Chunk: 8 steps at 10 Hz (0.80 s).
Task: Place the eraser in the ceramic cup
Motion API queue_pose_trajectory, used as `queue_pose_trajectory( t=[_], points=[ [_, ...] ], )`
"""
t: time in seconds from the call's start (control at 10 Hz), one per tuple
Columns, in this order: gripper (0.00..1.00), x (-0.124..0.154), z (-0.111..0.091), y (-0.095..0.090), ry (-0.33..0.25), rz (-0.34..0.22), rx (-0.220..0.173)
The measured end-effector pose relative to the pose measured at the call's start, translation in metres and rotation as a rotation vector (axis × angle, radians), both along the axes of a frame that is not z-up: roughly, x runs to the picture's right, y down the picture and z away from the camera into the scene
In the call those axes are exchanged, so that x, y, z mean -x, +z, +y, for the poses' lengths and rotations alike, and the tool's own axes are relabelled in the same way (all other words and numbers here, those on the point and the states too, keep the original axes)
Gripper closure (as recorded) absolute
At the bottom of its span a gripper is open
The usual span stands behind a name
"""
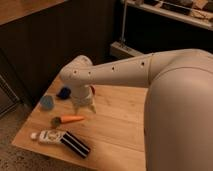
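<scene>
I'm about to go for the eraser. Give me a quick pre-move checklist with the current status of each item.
1. Eraser found: ok. The eraser lies flat near the table's front edge, one end by the white tube.
2. Eraser held: not ok. The gripper hangs well above the table just behind the carrot, apart from the eraser.
3. Way to the eraser free: ok, above the carrot. The carrot lies between gripper and eraser.
4. Cup found: ok. The cup stands near the dark blue object.
5. Cup empty: cannot tell.
</scene>
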<state>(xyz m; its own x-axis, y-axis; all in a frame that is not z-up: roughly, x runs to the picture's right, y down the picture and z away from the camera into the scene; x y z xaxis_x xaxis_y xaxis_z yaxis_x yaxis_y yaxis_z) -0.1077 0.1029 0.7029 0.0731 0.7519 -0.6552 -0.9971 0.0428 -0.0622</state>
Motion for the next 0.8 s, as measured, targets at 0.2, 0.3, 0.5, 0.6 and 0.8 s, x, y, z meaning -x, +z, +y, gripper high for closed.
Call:
queue_pose_trajectory(
  t=[0.2, 0.3, 0.5, 0.6, 0.8],
  points=[
    [0.35, 0.0001, -0.0009, -0.0007, 0.001, -0.001, -0.002],
    [0.35, 0.0001, -0.0005, -0.0005, 0.000, 0.000, -0.001],
    [0.35, 0.0001, -0.0006, -0.0004, 0.000, 0.000, -0.001],
    [0.35, 0.0008, -0.0009, -0.0006, -0.002, -0.002, -0.002],
    [0.35, 0.0061, -0.0003, -0.0007, -0.049, -0.041, -0.006]
  ],
)
